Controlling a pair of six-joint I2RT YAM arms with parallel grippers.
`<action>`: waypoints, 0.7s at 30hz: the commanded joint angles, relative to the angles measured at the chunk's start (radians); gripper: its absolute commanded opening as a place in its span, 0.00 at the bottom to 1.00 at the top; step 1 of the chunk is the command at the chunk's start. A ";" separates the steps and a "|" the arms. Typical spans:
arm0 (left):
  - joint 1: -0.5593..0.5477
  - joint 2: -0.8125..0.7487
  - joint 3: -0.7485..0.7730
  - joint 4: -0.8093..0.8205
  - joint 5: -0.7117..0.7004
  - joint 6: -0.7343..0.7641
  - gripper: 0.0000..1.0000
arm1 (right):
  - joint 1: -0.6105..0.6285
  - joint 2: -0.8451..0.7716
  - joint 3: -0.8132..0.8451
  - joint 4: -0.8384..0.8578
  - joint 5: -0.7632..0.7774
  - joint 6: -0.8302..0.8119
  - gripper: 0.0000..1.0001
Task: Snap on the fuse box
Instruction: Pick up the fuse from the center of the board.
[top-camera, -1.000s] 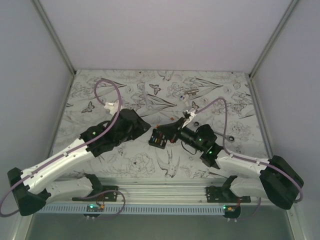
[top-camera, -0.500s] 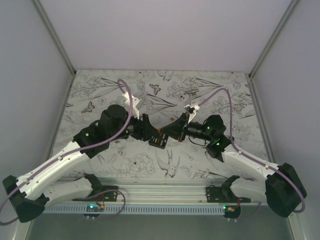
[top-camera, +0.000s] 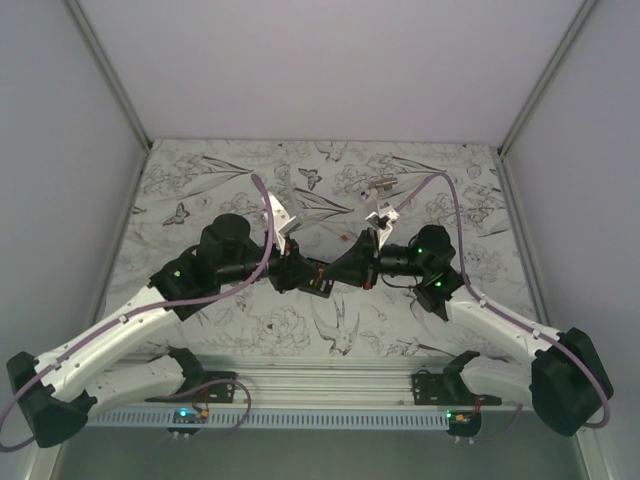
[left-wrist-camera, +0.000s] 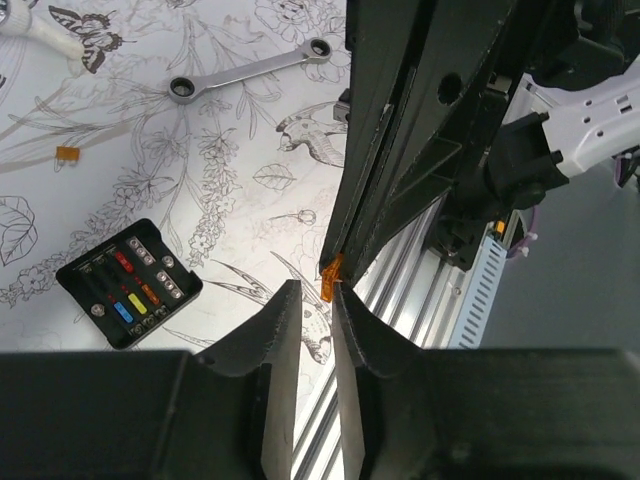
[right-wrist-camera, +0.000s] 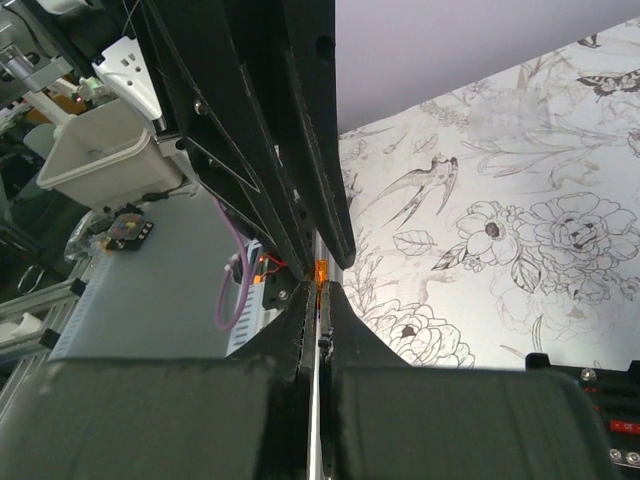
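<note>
Centrally, both grippers meet tip to tip above the table (left-wrist-camera: 230, 200). Left gripper (left-wrist-camera: 313, 293): fingers a narrow slit apart, nothing between them. Right gripper (right-wrist-camera: 320, 285): fingers pressed together on a small orange fuse (left-wrist-camera: 331, 279), which sits just beyond the left gripper's tips, touching or nearly touching one of them; which cannot be told. Fuse box (left-wrist-camera: 128, 283): flat on the table, face up, coloured fuses showing, below the two grippers and off to the side of the left fingers, touched by neither. Wrench (left-wrist-camera: 250, 72): on the table, well beyond the fuse box. Loose orange fuse (left-wrist-camera: 67, 155): on the table, apart from the box.
</note>
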 joint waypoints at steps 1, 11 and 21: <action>0.006 -0.018 -0.019 0.046 0.072 0.051 0.20 | -0.011 -0.017 0.039 0.031 -0.058 0.028 0.00; 0.006 0.030 -0.006 0.061 0.152 0.050 0.18 | -0.011 -0.009 0.043 0.052 -0.066 0.045 0.00; 0.006 0.078 0.000 0.087 0.191 0.040 0.12 | 0.006 0.021 0.045 0.105 -0.122 0.063 0.00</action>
